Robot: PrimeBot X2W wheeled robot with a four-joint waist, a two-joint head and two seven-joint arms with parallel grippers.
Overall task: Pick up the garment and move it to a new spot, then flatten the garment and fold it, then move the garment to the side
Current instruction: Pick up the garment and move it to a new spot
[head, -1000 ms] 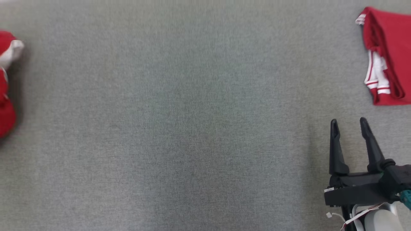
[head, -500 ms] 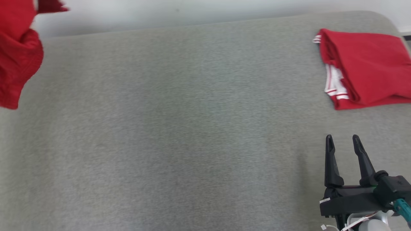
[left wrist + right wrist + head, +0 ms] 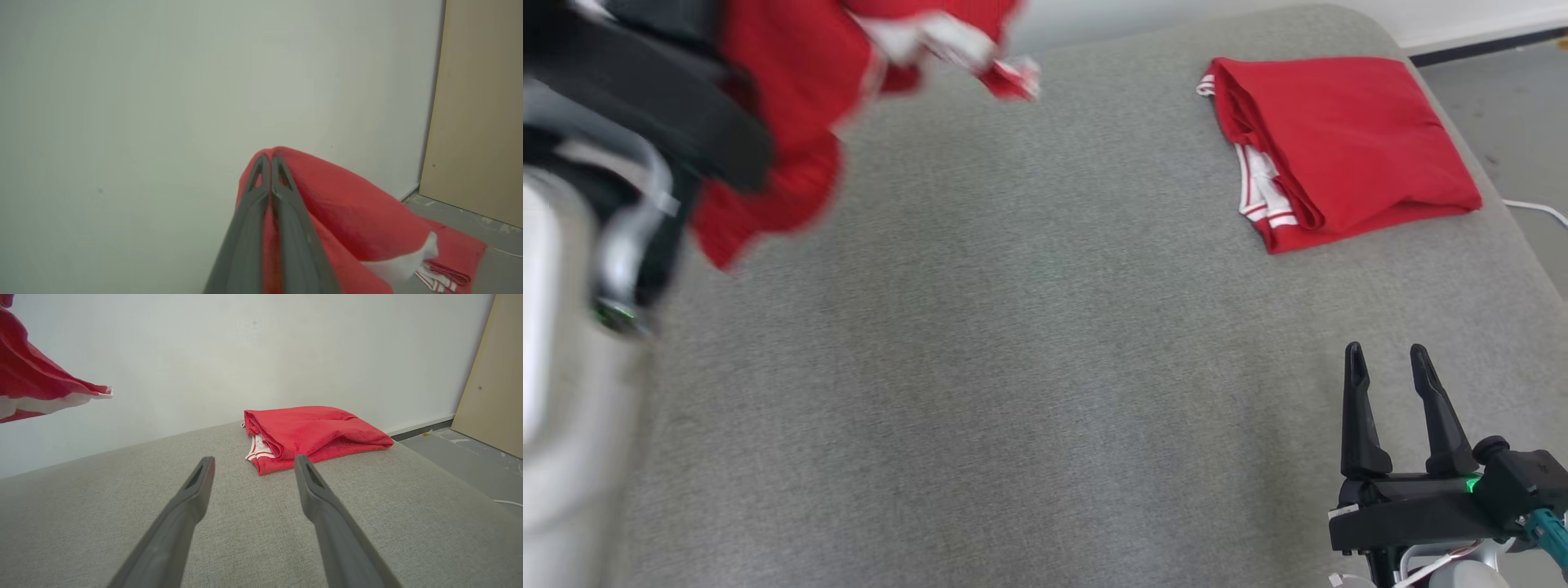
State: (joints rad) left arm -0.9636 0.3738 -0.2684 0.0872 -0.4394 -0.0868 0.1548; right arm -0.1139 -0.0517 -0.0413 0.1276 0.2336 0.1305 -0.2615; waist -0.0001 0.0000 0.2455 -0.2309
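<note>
The left pincer [image 3: 269,159] is clenched on the crumpled red, white-trimmed garment [image 3: 784,98], lifting it clear of the grey fabric-covered bench [image 3: 1045,327], likely for relocation. The right pincer [image 3: 1386,353] hovers released and empty, free to assist.

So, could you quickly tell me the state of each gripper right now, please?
Left gripper: shut on the red garment, held up in the air.
Right gripper: open and empty, over the grey surface.

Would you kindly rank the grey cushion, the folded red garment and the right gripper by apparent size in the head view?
Largest to smallest:
1. grey cushion
2. folded red garment
3. right gripper, though nearer the camera and partly cropped
</note>
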